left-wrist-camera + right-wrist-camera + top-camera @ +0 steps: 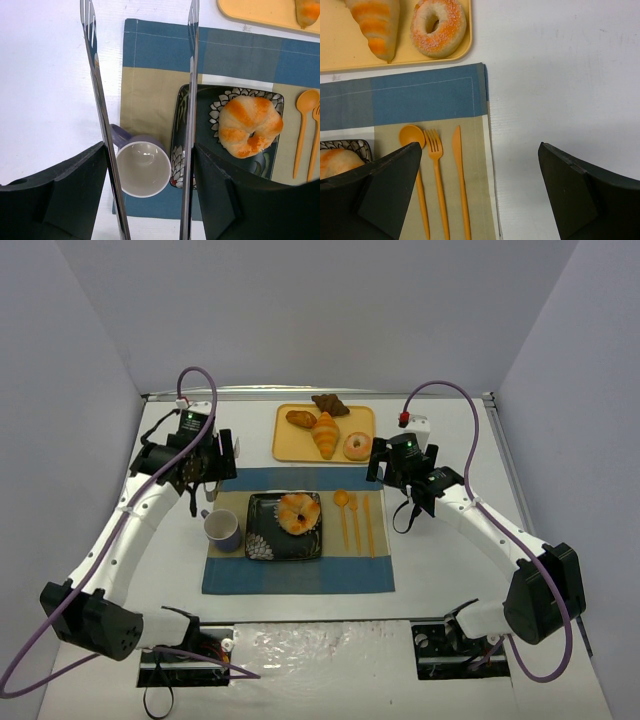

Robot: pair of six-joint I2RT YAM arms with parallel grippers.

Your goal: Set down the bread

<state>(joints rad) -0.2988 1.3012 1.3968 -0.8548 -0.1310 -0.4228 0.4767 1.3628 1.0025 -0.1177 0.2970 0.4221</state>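
The bread (298, 512), a round golden-orange swirled bun, lies on the dark patterned plate (262, 540) in the middle of the placemat. The left wrist view shows the bread (250, 126) resting on the plate (230, 92), to the right of my fingers and apart from them. My left gripper (203, 500) hovers left of the plate, above the mug. Its long metal fingers (100, 120) stand open with nothing between them. My right gripper (388, 468) hangs over the mat's right edge, open and empty (480, 150). An edge of the bread (335, 162) peeks in at its left.
A purple mug (222, 529) (142, 167) stands left of the plate. Orange spoon (411, 136), fork (435, 150) and knife (457, 150) lie right of it. A yellow tray (290, 445) at the back holds a croissant (325, 435), a donut (356, 446) and other pastries.
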